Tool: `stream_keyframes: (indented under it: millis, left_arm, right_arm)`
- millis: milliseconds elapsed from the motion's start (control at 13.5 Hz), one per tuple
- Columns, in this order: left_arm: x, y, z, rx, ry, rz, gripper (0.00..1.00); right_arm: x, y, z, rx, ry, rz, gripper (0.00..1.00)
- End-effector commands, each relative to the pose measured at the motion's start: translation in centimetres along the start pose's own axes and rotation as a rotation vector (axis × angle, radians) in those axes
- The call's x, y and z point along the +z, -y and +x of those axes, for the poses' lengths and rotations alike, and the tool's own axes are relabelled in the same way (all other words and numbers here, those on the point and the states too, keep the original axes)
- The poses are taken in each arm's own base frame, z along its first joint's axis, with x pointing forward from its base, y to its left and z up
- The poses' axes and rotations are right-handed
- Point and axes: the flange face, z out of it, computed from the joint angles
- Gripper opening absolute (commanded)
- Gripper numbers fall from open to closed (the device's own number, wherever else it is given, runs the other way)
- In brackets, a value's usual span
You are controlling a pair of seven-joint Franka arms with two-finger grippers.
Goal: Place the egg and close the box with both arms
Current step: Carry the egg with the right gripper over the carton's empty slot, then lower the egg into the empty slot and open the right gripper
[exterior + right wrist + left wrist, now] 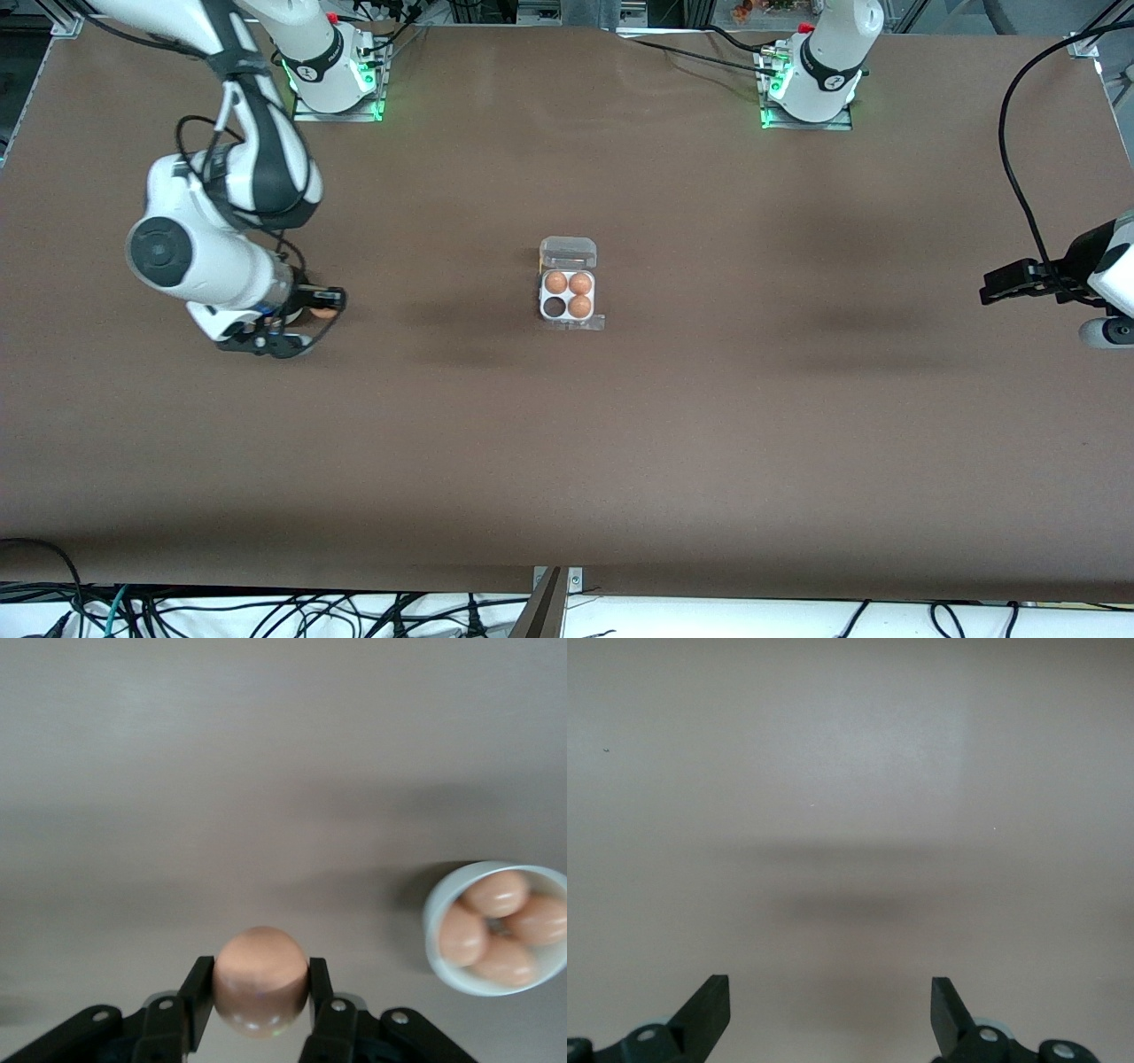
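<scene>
Since three of its four cells already hold brown eggs, the egg carton [568, 295] sits mid-table with its clear lid [568, 252] thrown back toward twelve o'clock, leaving the dark empty cell [555, 307] at its seven o'clock corner exposed for loading.

Item: egg [260, 981], brown, pinched between the fingers of my right gripper [259, 1003], over the table toward nine o'clock of the carton, well apart from it; I judge it bound for the vacant cell.

Item: white bowl [436, 923] of four more eggs, beside that gripper.

Item: left gripper [830, 1014], fingers spread wide and empty, waiting over bare table toward three o'clock.

Markings: no readable writing on carton, eggs or bowl.
</scene>
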Motion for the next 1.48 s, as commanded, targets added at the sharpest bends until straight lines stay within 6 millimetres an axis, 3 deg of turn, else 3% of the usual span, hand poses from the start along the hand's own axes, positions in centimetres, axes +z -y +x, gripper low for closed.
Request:
stream_keyframes:
  millis: [0,148,370,444,667,889,1407]
  left_arm:
    - [-0.3,-0.3,0.0,0.003,0.005,-0.011,1.00]
    - [-0.3,-0.4,0.0,0.003,0.005,-0.010,1.00]
    - [-0.2,-0.4,0.1,0.003,0.007,-0.010,1.00]
    - [-0.2,-0.5,0.1,0.004,0.007,-0.009,1.00]
    - [-0.2,-0.5,0.1,0.004,0.007,-0.010,1.00]
    - [-0.2,-0.7,0.1,0.003,0.006,-0.014,1.00]
    - [-0.2,-1.2,0.1,-0.007,0.006,-0.014,1.00]
  right_arm:
    - [0.5,7.4,-0.6,0.075,-0.008,-0.017,0.32]
    - [0.8,13.0,-1.5,0.154,-0.033,-0.021,0.32]
    - [4.3,21.4,-4.1,0.260,-0.050,-0.046,0.32]
    - [4.5,24.1,-4.5,0.289,-0.071,-0.035,0.32]
    - [6.0,29.9,-6.2,0.318,-0.104,-0.020,0.32]
    - [7.3,32.4,-7.4,0.304,-0.122,-0.010,0.32]
    - [10.4,33.6,-8.0,0.282,-0.130,-0.010,0.33]
